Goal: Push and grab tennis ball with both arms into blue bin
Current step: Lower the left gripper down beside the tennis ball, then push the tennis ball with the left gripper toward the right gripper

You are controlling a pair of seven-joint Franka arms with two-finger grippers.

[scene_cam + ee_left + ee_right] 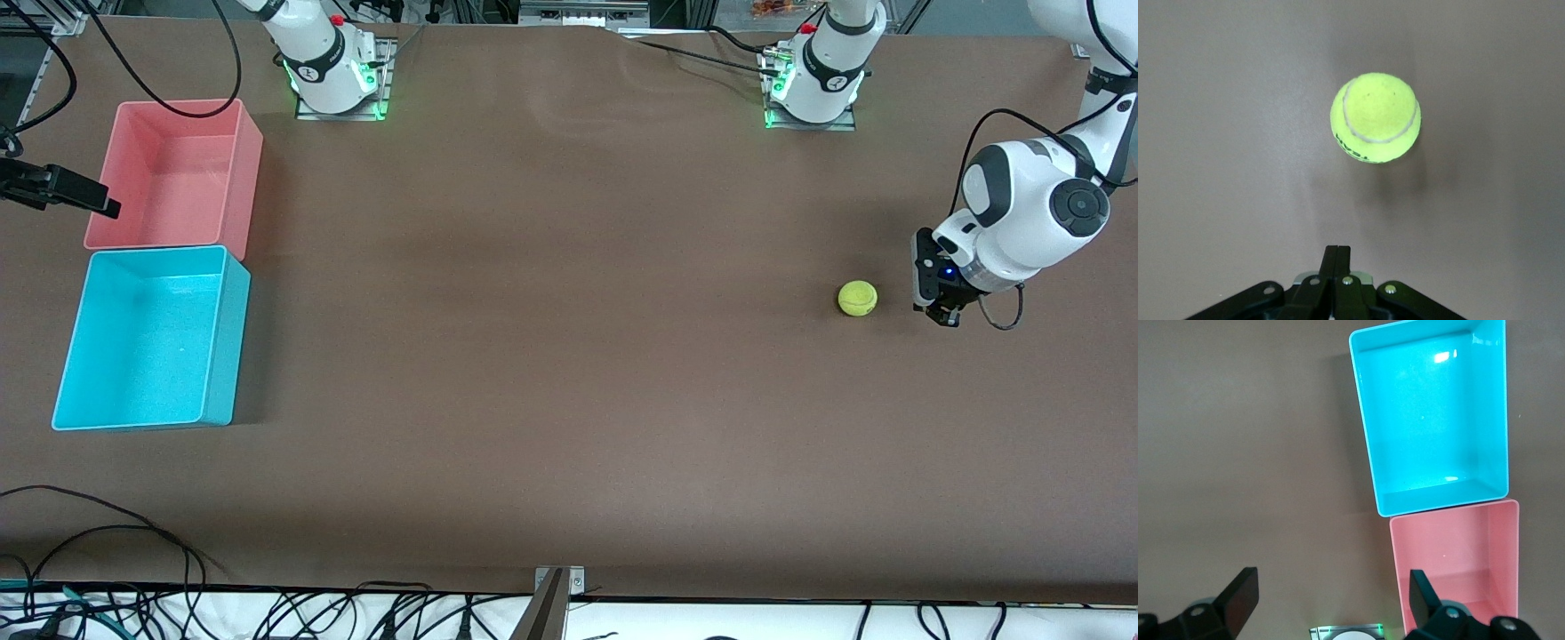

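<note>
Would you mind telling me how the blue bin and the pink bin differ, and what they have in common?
Colour: the blue bin is cyan, the pink bin salmon pink. Position: the blue bin lies nearer the front camera, the pink bin closer to the right arm's base. The right gripper, fingers open, hangs beside the pink bin rather than the blue bin. Both are empty, upright, rectangular, about equal in size, and sit end to end at the right arm's end of the table.

Left pincer (942,313) low at the table, fingers pressed together — right pincer (1331,597) raised, fingers spread wide
</note>
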